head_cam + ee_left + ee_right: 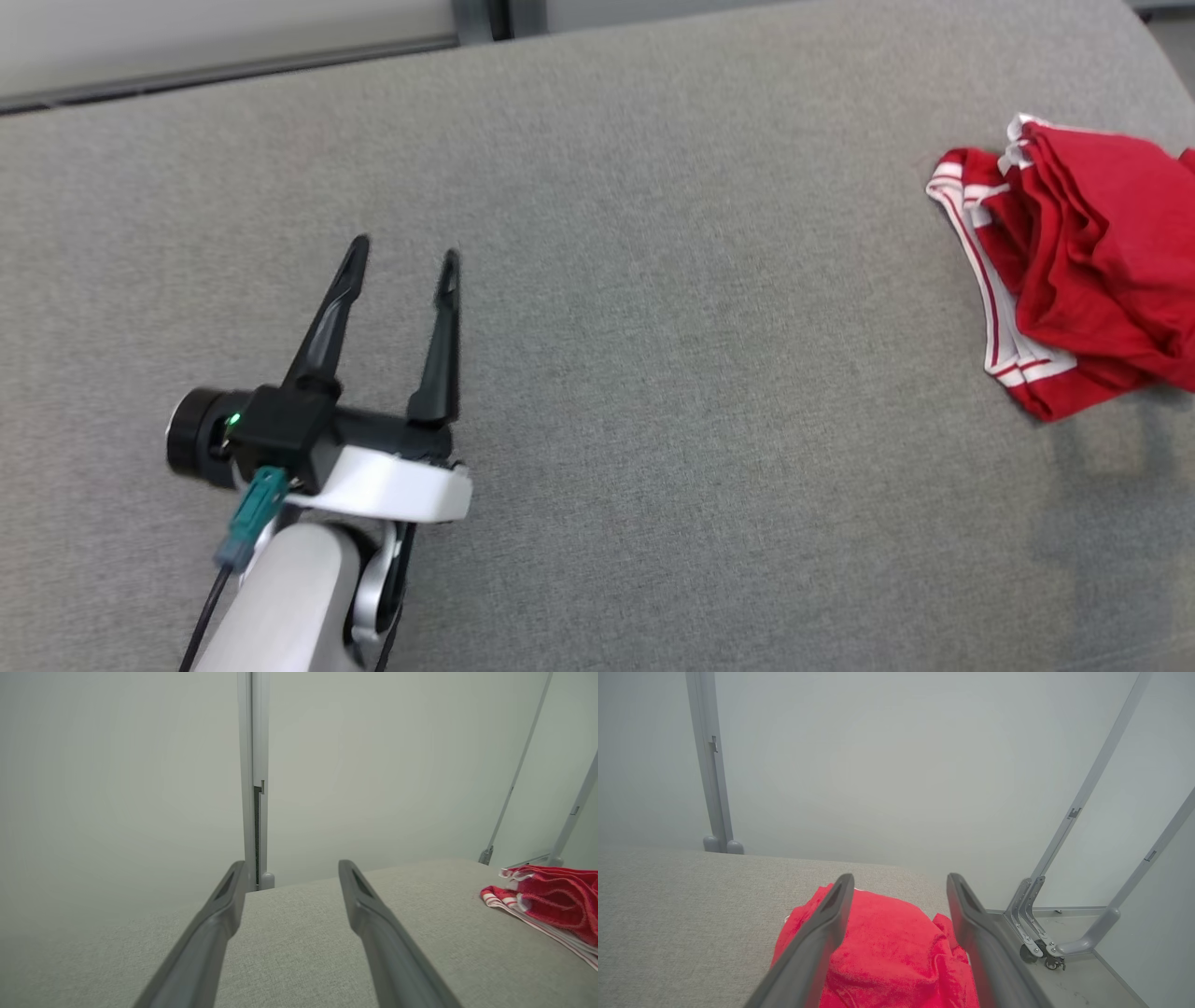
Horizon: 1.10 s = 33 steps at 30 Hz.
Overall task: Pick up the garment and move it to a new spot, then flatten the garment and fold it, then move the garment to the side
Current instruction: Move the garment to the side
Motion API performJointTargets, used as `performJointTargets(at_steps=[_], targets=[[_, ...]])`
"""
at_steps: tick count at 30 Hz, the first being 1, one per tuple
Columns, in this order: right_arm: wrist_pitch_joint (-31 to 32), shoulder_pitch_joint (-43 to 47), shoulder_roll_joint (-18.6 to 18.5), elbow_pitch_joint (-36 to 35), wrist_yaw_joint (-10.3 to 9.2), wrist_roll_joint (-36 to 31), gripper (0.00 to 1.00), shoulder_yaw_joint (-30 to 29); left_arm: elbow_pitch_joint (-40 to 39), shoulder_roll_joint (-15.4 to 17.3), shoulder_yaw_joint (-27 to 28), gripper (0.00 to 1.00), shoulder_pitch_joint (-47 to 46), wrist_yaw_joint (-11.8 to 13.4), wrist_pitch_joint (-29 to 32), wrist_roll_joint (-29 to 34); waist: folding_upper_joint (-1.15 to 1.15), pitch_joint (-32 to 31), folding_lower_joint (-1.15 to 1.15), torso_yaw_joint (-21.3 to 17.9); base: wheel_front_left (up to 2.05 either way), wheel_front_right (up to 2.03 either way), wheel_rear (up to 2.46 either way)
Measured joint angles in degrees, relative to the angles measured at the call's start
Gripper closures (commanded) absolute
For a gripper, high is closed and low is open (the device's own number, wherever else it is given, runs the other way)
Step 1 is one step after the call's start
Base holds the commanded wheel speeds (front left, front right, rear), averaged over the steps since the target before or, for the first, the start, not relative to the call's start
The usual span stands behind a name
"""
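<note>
1. Red garment (pixel 1083 271) lies bunched at the grey surface's (pixel 653 392) right edge, partly cut off in the head view.
2. Left gripper (pixel 404 252) spread wide, empty, well apart from it.
3. Right gripper (pixel 900 879) spread wide over the garment, gripping nothing.

Place: a lab-style test booth.
Work surface: broad tabletop (pixel 653 392) covered in plain grey woven fabric, far corner rounded.
Enclosure: blank pale partition panels (pixel 117 779) standing close behind it, joined at a grey metal post (pixel 252 765).
Supports: slanted grey metal braces (pixel 1088 786) on small casters (pixel 1027 953).
Floor (pixel 1092 980): smooth, pale, hard.
</note>
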Motion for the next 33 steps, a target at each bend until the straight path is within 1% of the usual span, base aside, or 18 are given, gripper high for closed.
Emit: performJointTargets(at_steps=[3,7,11,14,16,20,24,33], targets=[[1.4,4.4,5.0,-7.3,0.00,-2.5,0.00,-1.1,-0.1,0.8,1.3,0.00,2.6,0.7,0.1,-1.1,0.00,-2.2,0.00,0.8,0.00,0.00,0.00],[4.3,10.0,11.0,-16.1,0.00,-5.4,0.00,-0.9,-0.6,1.4,2.8,0.00,6.1,1.5,0.1,-2.7,0.00,-4.4,0.00,2.8,0.00,0.00,0.00],[7.6,14.3,15.4,-22.0,0.00,-6.5,0.00,-0.2,-0.8,2.2,3.8,0.00,8.4,1.9,0.1,-3.5,0.00,-6.1,0.00,5.2,0.00,0.00,0.00],[9.7,16.6,17.2,-25.1,0.00,-7.3,0.00,-0.3,-0.8,2.7,4.2,0.00,9.8,2.0,0.0,-3.9,0.00,-7.2,0.00,7.1,0.00,0.00,0.00],[10.8,17.9,17.8,-26.5,0.00,-7.5,0.00,-0.2,-0.7,2.7,4.1,0.00,10.8,2.4,0.0,-3.9,0.00,-8.1,0.00,8.1,0.00,0.00,0.00],[12.4,20.4,18.8,-28.5,0.00,-7.9,0.00,-0.5,-0.4,3.1,4.0,0.00,12.5,2.4,0.0,-3.9,0.00,-10.1,0.00,9.5,0.00,0.00,0.00],[13.6,23.5,19.8,-29.6,0.00,-7.9,0.00,-1.3,0.6,3.9,3.9,0.00,14.7,1.9,-0.1,-4.2,0.00,-12.8,0.00,10.3,0.00,0.00,0.00],[15.3,29.5,21.8,-31.5,0.00,-7.6,0.00,-2.8,1.3,5.0,3.7,0.00,19.5,1.9,0.2,-4.9,0.00,-19.0,0.00,10.9,0.00,0.00,0.00]])
